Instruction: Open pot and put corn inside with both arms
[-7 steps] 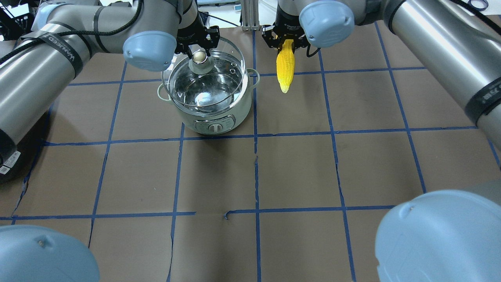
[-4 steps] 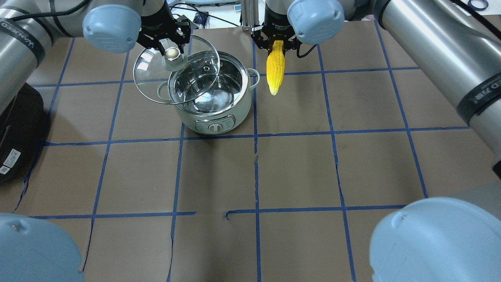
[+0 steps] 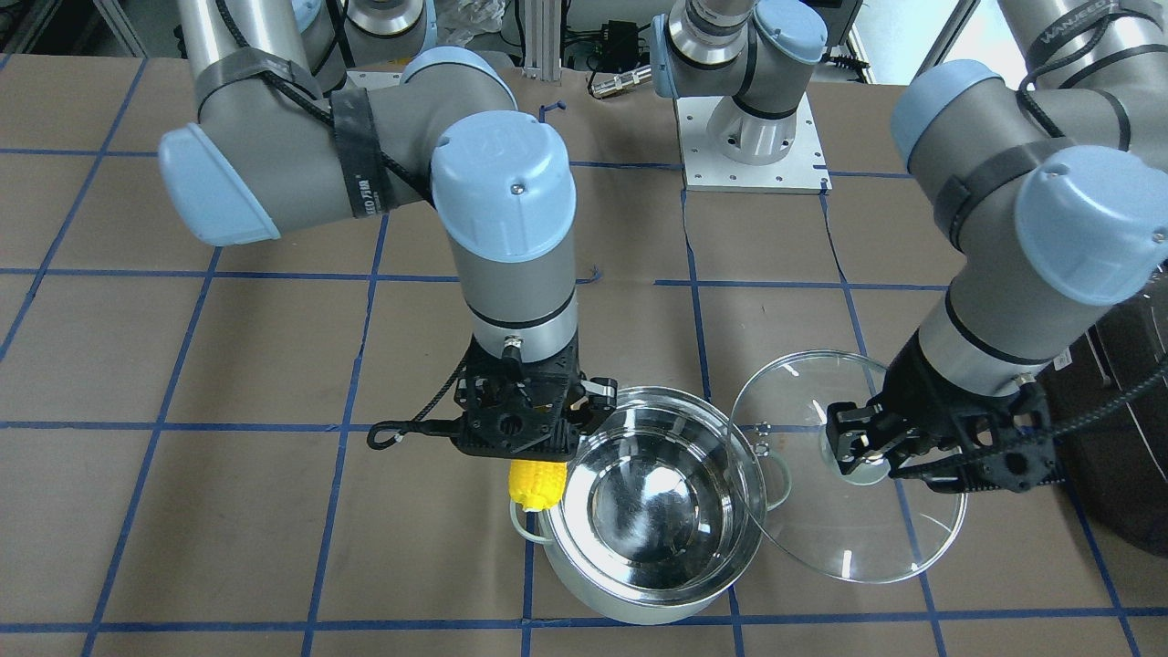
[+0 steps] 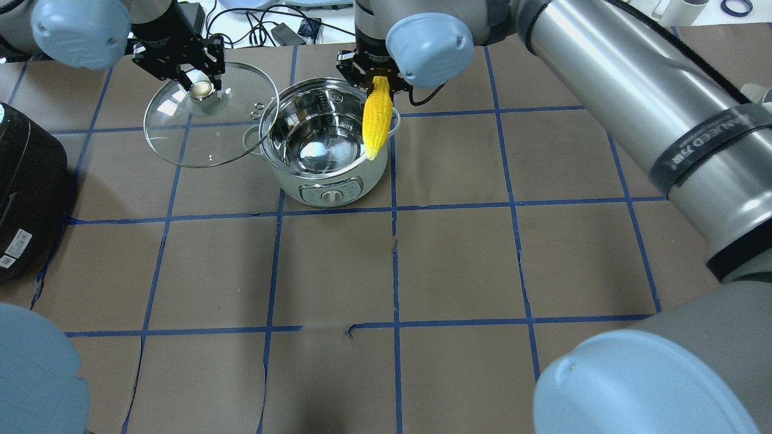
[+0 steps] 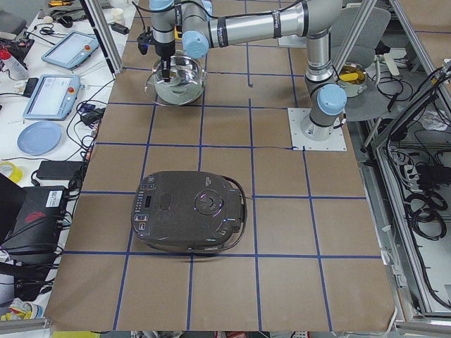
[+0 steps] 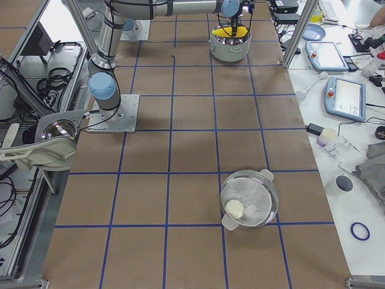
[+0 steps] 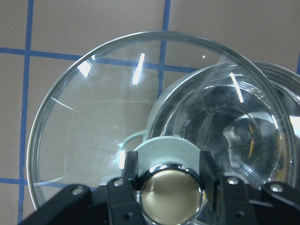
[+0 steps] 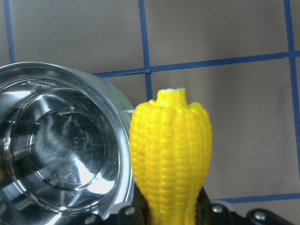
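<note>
— Lid (image 4: 181, 135) has swung off the mouth to the pot's left since a second ago; only its edge overlaps the rim now. Left gripper (image 4: 202, 85) fingers are clamped on the brass knob (image 7: 170, 194). Pot (image 4: 329, 181) stands open.
— Corn?
— Corn (image 4: 375, 126) has shifted from well beside the pot to its right rim. It hangs tip down from the right gripper (image 4: 377, 79), fingers clamped on the thick end.
— Over the opening?
— Not quite, by the right wrist view: the cob sits just outside the rim. I judge it needs a short sideways carry before release, or it may strike the rim and fall to the bench (image 4: 458, 259).
</note>
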You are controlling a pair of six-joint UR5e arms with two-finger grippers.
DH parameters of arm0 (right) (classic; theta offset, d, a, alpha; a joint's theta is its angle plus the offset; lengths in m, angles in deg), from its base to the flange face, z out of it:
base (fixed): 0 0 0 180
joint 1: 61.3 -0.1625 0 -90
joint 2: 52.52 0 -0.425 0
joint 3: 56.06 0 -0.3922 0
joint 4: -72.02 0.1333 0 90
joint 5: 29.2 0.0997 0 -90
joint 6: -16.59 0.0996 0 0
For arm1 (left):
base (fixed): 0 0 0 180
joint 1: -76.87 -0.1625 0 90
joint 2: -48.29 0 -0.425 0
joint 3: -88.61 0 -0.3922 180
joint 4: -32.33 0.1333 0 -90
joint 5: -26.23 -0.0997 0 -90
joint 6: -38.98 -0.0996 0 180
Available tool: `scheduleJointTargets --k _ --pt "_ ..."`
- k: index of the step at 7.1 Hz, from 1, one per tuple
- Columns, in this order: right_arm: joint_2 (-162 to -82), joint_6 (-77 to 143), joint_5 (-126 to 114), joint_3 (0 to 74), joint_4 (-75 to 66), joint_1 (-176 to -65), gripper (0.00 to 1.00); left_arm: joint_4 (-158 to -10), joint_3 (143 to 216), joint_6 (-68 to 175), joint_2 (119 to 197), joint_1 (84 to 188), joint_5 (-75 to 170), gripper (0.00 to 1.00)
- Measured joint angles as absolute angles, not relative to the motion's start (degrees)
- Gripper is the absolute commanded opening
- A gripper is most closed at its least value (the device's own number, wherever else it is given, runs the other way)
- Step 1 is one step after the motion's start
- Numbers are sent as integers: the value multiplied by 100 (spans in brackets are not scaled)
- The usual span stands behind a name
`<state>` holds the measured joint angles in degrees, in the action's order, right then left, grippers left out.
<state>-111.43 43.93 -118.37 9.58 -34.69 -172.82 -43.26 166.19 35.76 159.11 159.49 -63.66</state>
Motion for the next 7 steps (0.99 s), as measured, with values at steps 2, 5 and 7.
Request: scheduleJointTargets --k 2,5,7 --pt "-10704 4600 -11936 362 -3481 -17671 1 -4435 16717 3031 15900 15547 -6255 0" --pt "-10281 4935 -12023 69 -3519 -17885 13 -4456 16923 2392 15908 15158 -6228 0" --pt "-10049 4998 -12021 69 -3706 -17919 47 -4341 17135 2041 15944 14954 -6222 0"
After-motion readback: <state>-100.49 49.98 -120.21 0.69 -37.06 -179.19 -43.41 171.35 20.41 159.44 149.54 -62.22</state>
